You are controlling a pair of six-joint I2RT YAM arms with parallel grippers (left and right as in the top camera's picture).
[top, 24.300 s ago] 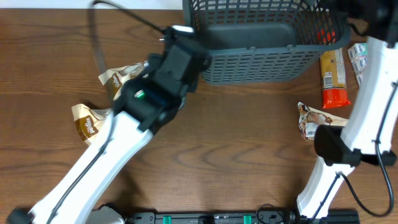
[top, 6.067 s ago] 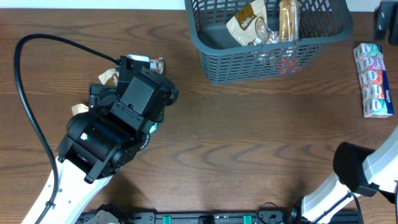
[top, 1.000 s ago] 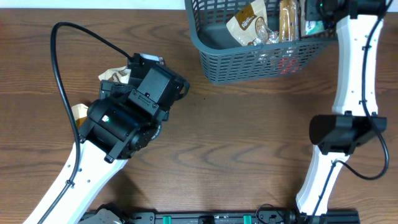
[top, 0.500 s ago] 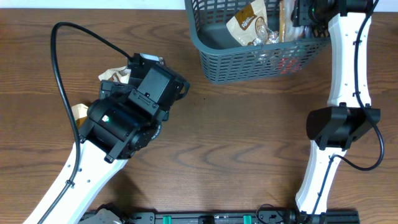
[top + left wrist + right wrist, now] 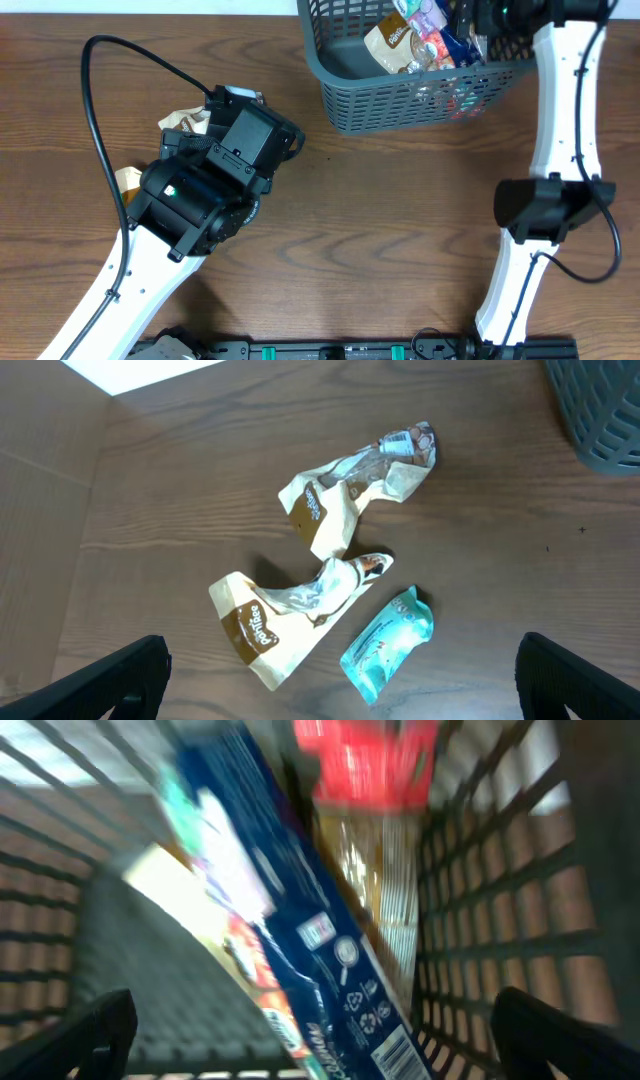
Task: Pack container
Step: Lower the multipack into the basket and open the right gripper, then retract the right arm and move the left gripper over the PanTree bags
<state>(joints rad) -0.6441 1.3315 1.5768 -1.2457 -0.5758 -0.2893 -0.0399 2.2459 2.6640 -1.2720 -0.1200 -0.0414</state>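
Note:
The container [image 5: 420, 100], a dark grey-blue slotted basket, stands at the table's far edge. Inside lie a brown snack packet [image 5: 392, 45] and a blue multi-pack [image 5: 432, 28]. My right gripper [image 5: 487, 15] hovers over the basket's right end. In the right wrist view it [image 5: 325, 1055] is open, and the blurred blue multi-pack [image 5: 300, 920] lies loose below it, against a red-topped packet [image 5: 365, 760]. My left gripper [image 5: 340, 695] is open above two cream-brown packets [image 5: 330, 510] [image 5: 285, 620] and a teal packet [image 5: 388, 643] on the table, touching none.
The left arm's bulky wrist [image 5: 215, 165] covers most of the packets at the table's left; brown packets [image 5: 185, 122] [image 5: 125, 180] peek out beside it. A black cable [image 5: 95, 90] loops over the left side. The basket's corner [image 5: 600, 410] shows in the left wrist view.
My right gripper has opened and let go of the blue multi-pack, which dropped into the basket beside the brown packet. The left arm has also moved.

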